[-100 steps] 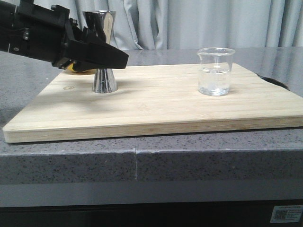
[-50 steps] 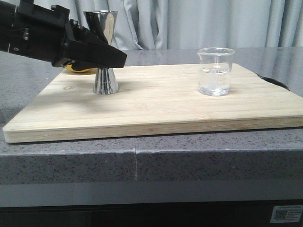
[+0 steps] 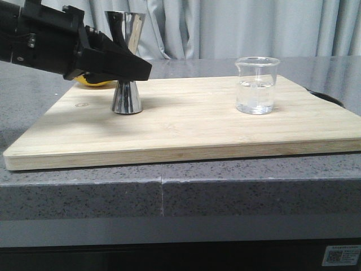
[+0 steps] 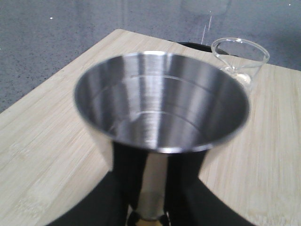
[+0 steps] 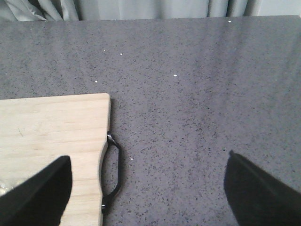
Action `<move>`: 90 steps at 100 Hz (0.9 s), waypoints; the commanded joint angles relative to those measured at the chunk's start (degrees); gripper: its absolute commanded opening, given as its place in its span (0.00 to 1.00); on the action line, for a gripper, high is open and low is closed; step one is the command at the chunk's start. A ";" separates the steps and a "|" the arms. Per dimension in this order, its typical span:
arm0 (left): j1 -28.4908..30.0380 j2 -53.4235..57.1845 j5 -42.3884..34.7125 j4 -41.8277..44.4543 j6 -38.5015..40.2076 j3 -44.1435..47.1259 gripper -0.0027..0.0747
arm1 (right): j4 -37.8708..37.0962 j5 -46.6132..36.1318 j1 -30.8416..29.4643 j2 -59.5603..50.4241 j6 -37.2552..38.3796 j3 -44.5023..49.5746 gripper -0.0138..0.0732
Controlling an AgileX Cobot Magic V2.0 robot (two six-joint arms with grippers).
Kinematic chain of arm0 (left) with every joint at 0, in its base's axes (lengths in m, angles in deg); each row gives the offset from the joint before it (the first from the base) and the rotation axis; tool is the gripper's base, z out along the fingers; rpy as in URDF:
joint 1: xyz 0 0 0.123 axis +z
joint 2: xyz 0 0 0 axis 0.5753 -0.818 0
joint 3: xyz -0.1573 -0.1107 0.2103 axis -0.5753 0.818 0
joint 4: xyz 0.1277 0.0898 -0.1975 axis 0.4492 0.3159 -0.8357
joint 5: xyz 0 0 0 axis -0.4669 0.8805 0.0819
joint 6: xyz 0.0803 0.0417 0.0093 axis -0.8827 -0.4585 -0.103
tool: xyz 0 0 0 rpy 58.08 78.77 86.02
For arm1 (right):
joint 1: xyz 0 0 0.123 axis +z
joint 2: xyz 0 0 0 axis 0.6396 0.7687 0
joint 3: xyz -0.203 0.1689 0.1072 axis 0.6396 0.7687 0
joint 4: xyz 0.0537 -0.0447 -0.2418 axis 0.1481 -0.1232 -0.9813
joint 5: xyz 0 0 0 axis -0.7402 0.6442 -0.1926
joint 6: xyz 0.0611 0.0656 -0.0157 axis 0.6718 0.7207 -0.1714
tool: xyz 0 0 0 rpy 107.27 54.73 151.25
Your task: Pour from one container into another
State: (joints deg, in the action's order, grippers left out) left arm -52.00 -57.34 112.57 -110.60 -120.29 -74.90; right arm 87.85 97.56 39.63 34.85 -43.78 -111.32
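Steel jigger (image 3: 126, 59) stands tilted on the left part of the wooden board (image 3: 186, 127), its waist pinched between the closed black fingers of the left gripper (image 3: 127, 66). Over on the board's right side, well apart, the glass beaker (image 3: 256, 85) sits upright with clear liquid inside. Above the grey counter (image 5: 197, 84), the right gripper (image 5: 146, 188) hangs with its jaws spread wide, holding nothing.

- I seem to be in a staged kitchen or bar test bench.
- A speckled grey stone counter (image 3: 225, 186) carries a bamboo cutting board (image 3: 186, 127).
- Pale grey curtains (image 3: 225, 28) hang close behind my counter.
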 commanded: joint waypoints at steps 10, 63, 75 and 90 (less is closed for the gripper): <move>-0.53 2.14 4.92 -4.06 0.01 -1.67 0.11 | -0.65 -6.91 0.04 -0.03 -0.47 1.76 0.84; -0.53 2.14 9.61 -4.06 0.01 -4.88 0.11 | -0.65 -18.73 9.51 -0.03 -0.47 13.65 0.84; -0.53 2.14 10.13 -4.06 0.01 -4.98 0.11 | -0.65 -24.38 11.94 -0.03 -0.47 16.97 0.84; -0.53 2.14 10.70 -4.06 0.01 -4.98 0.11 | -0.65 -34.60 14.51 0.05 -0.47 22.17 0.84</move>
State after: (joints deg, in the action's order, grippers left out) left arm -52.00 -57.34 119.07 -110.17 -120.39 -78.16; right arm 87.80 73.34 52.95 34.85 -43.78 -90.10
